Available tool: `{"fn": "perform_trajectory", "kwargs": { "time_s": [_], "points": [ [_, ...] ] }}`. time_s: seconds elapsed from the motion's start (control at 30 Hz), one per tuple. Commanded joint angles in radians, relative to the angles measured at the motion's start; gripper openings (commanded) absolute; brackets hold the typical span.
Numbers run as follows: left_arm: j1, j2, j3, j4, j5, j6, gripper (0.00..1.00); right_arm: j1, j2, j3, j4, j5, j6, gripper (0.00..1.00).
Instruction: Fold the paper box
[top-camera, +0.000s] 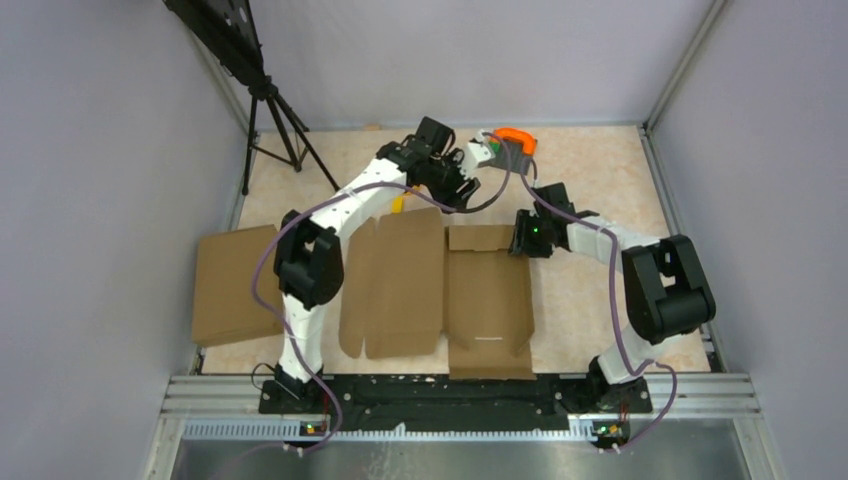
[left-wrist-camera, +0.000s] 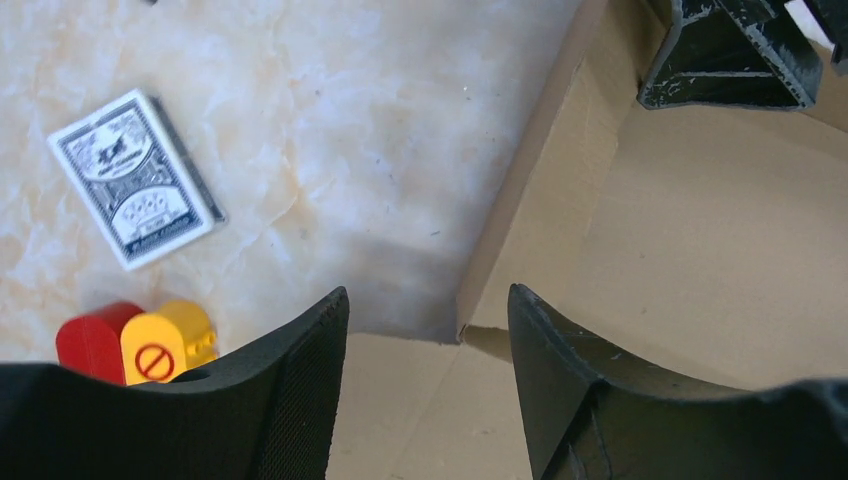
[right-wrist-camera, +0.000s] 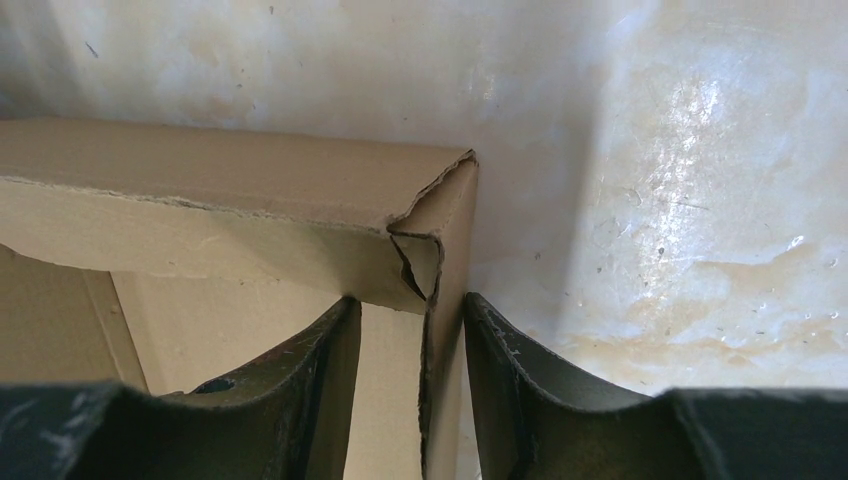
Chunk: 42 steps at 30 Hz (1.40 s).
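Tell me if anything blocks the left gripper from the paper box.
Nothing visible does. The left gripper is open, and the paper box shows its raised wall corner directly ahead between the jaws. The card deck and toy blocks lie on the table to one side, apart from the box.

Right of the paper box (top-camera: 400, 290) the table (top-camera: 570, 320) is bare, but the right arm (top-camera: 660, 285) reaches across it to the box, and the box's open tray is free from above. The right gripper (right-wrist-camera: 408, 300) straddles its far right corner. Off the far edge lie a card deck (left-wrist-camera: 135, 190), a red block (left-wrist-camera: 93, 340) and a yellow block (left-wrist-camera: 170, 335), bare table between deck and blocks. The left arm (top-camera: 310, 265) crosses above the box's left edge; another brown box (top-camera: 235, 285) lies just left of it.
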Motion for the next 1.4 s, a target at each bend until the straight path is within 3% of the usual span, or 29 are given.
{"fn": "perform_trajectory", "kwargs": {
  "time_s": [0.0,0.17,0.43,0.5,0.63,0.83,1.0,1.37],
  "points": [
    [-0.028,0.079,0.107,-0.125,0.057,0.151,0.61,0.012,-0.002,0.052,-0.002,0.001,-0.013,0.42],
    [-0.037,0.166,0.185,-0.241,0.079,0.211,0.59,0.013,-0.006,0.057,-0.007,-0.002,-0.014,0.42],
    [-0.046,0.233,0.188,-0.242,0.079,0.215,0.49,0.014,-0.002,0.056,-0.002,-0.009,-0.014,0.42],
    [-0.049,0.242,0.186,-0.243,0.075,0.211,0.42,0.015,-0.002,0.056,-0.003,-0.008,-0.014,0.42],
    [-0.055,0.257,0.181,-0.222,0.042,0.184,0.16,0.014,-0.007,0.052,0.003,-0.014,-0.011,0.42],
    [-0.075,0.215,0.091,-0.133,-0.004,0.165,0.0,0.012,-0.066,0.018,0.035,-0.019,-0.009,0.52],
    [-0.092,0.178,0.03,-0.083,-0.052,0.153,0.0,0.013,-0.095,0.012,0.053,-0.007,-0.003,0.76],
    [-0.131,0.139,-0.04,-0.043,-0.077,0.142,0.0,0.013,-0.058,-0.012,0.118,0.007,0.008,0.81]
  ]
}}
